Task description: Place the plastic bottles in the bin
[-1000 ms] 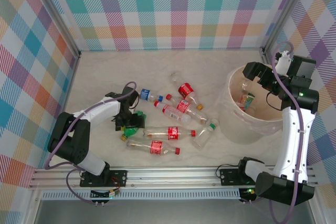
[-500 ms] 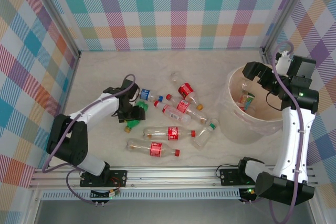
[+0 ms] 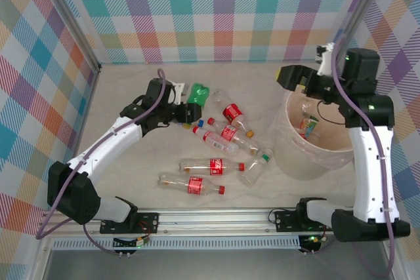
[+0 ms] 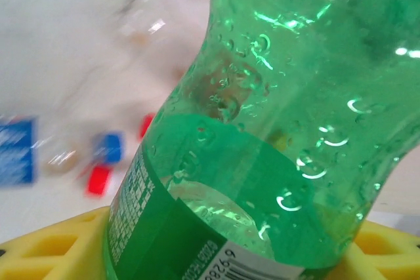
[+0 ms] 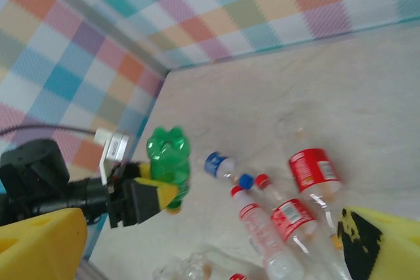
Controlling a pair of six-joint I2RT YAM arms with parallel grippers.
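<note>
While pinching green bottle (image 3: 197, 92) in left gripper (image 3: 182, 111), well left of bin (image 3: 292, 155) | squeeze firmly, looks wet | lift over loose bottles (image 3: 220, 134) beside bin | dodge right gripper (image 3: 285, 78), spread wide over bin's rim

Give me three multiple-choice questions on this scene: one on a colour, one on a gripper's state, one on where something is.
1. The bin is: A blue, B cream-white, C black.
2. The right gripper is: A open, B shut and empty, C shut on the bin's rim.
3. The green bottle is: A inside the bin, B in the right gripper, C in the left gripper.
Answers: B, its wall is cream-white; A, its jaws stand wide apart, gripping nothing; C, the left gripper clamps it above the table.
</note>
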